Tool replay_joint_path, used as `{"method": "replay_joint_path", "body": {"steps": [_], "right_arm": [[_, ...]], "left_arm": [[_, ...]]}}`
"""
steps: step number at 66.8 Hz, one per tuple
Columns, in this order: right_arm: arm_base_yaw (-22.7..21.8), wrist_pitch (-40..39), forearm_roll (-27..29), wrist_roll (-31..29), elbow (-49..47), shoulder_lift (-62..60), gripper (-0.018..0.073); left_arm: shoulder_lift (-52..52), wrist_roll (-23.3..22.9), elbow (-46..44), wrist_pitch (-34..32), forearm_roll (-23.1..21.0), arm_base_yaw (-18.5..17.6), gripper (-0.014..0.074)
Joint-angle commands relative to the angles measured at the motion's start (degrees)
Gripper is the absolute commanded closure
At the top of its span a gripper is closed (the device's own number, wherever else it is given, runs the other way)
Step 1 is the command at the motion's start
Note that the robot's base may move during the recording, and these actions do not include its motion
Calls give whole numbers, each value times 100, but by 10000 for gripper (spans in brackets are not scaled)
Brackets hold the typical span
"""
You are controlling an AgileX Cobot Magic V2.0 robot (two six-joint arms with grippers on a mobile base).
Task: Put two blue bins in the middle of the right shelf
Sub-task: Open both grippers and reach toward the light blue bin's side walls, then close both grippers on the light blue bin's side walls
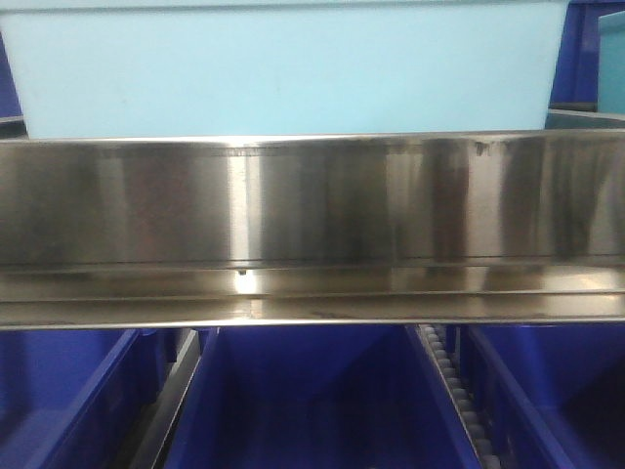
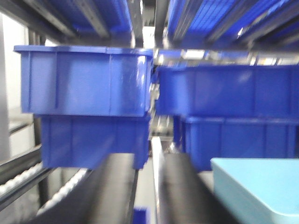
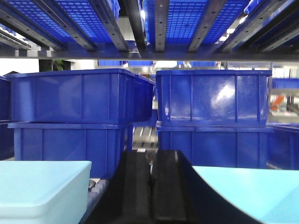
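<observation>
Plainly, right fingers [image 3: 135, 196] meet empty between pale-blue bins [image 3: 42, 186]; left fingers [image 2: 112, 191] stand apart.

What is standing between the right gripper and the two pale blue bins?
Nothing visible does. In the right wrist view the right gripper, jaws together, points into the gap between the two pale blue bins, one on either side of it. The stacked dark blue bins stand farther back, beyond them.
</observation>
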Motion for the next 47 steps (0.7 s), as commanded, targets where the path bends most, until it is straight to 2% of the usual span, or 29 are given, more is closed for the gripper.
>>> {"method": "replay_joint_path", "body": {"steps": [1,8,14,20,26,37,47], "right_arm": [[6,334,22,-33,-459,406,464],[6,340,22,-33,-786,896,174],[6,584,-213,-33,-942,1199,-13],[6,748,-484,-33,-1132,1481,-10],[6,879,-447,-33,-1425,1776,-10],[85,1813,-330,-33,-2353,2628,-10],[592,2539,-104,-33,-3324,3661,-10]], "left_arm": [[492,11,-523,392,92,-31,271],[1036,11,-1018,527,56,-31,142],[1504,11,-1434,802,10,-31,81],[1841,11,-1796,945,10,-222,48],[2196,11,-2195,1199,10,-658,34],[3211,11,-3163,2445,-75,-1587,35],[4179,11,-4075,3398,-77,-2182,36]]}}
